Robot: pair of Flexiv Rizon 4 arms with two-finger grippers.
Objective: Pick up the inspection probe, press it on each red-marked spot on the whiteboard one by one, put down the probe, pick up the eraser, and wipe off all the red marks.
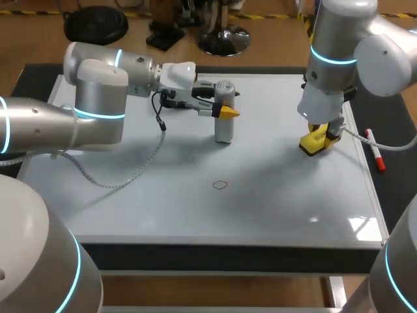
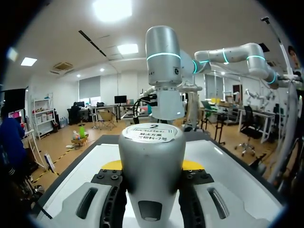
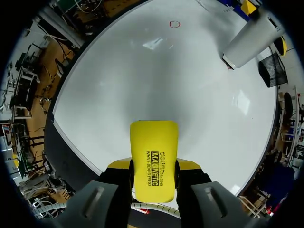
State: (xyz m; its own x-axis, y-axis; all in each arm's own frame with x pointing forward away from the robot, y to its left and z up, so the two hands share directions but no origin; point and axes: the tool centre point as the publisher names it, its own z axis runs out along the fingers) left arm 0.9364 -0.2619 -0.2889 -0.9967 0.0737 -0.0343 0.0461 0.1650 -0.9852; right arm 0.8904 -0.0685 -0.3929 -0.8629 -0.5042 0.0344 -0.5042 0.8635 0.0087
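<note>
While the probe (image 1: 224, 127) is pinched upright on the whiteboard (image 1: 130, 208) by the left end effector (image 1: 227, 111), the eraser (image 1: 313, 142) is already clamped by the right end effector (image 1: 322, 135) over the board's right side, and one red mark (image 1: 221, 184) is left unwiped.

The left arm (image 1: 98, 98), a silver-grey jointed limb ringed with cyan light bands, is brought in from the left side, and its forearm is laid out nearly level. The left gripper (image 1: 225, 111), white and black with two yellow-tipped fingers, is turned sideways; its fingers are pressed from two sides against the grey cylindrical probe (image 1: 224, 130), which is held upright. The right arm (image 1: 339, 45), of the same silver-grey build, is brought in from the far right corner and is pointed straight down. The right gripper (image 1: 324, 135) is aimed downward, and the yellow block-shaped eraser (image 3: 154, 147) is clamped between its two fingers.
</note>
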